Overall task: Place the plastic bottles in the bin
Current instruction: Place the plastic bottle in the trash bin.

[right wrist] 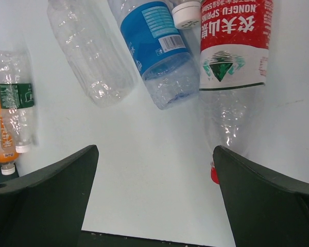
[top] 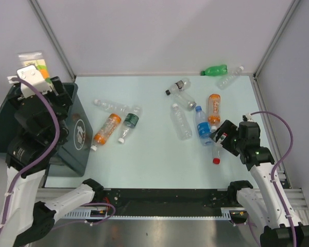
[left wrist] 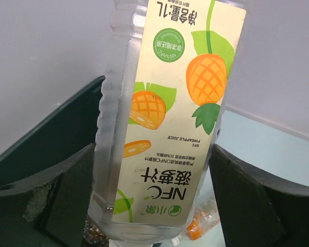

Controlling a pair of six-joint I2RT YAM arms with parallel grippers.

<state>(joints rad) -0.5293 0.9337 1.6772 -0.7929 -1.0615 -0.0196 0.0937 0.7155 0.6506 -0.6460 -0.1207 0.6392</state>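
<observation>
My left gripper [left wrist: 152,206] is shut on a clear pineapple-juice bottle [left wrist: 165,118] with a pale yellow label, held over the dark bin [left wrist: 51,134]. In the top view that gripper [top: 41,77] is above the bin's [top: 72,154] far end. My right gripper [right wrist: 154,200] is open and empty, low over the table. Its right finger [right wrist: 268,206] is next to the red cap of a clear red-labelled bottle [right wrist: 232,46]. A blue-labelled bottle [right wrist: 157,46] and a clear crushed one [right wrist: 90,51] lie ahead of it. In the top view it [top: 219,136] is beside the blue-labelled bottle [top: 202,126].
Several bottles lie on the table: an orange one [top: 107,128] and a green-labelled one [top: 130,122] near the bin, an orange one [top: 214,107] mid-right, a green one [top: 215,70] at the back wall. Walls close the back and sides.
</observation>
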